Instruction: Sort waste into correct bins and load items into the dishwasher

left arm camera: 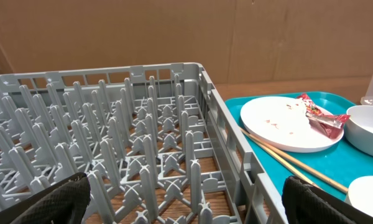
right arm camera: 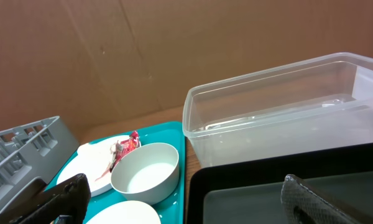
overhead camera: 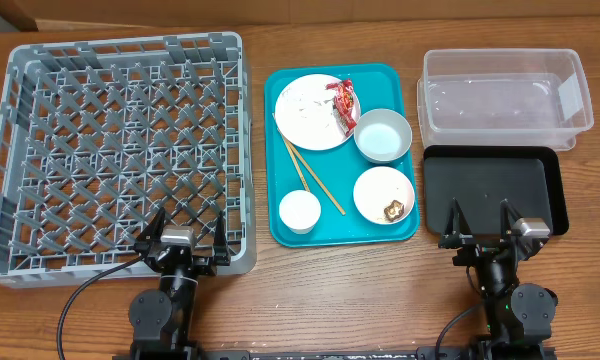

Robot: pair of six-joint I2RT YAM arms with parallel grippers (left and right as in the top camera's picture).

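Dishes are sitting on the teal tray [overhead camera: 280, 90] at mid-tabletop: I'm seeing a glossy round white plate [overhead camera: 305, 112] flecked with rice, a crinkled red wrapper [overhead camera: 345, 98] on its right edge, thin wooden chopsticks [overhead camera: 312, 178] lying diagonally. Left, the grey lattice rack [overhead camera: 120, 150] is standing bare. Right, the clear tub [overhead camera: 505, 95] is sitting behind the matte black tray [overhead camera: 490, 185]. Both the left end effector [overhead camera: 188, 238] and right end effector [overhead camera: 485, 225] are gaping, released.

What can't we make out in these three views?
- Small brown food lump in the whitish bowl: too small overhead to identify; cut off by the bottom edge in the right wrist view.
- Small white cup: left wrist view's right edge shows only a sliver.
- Crinkled red snack wrapper: right wrist view, partly behind the other bowl.
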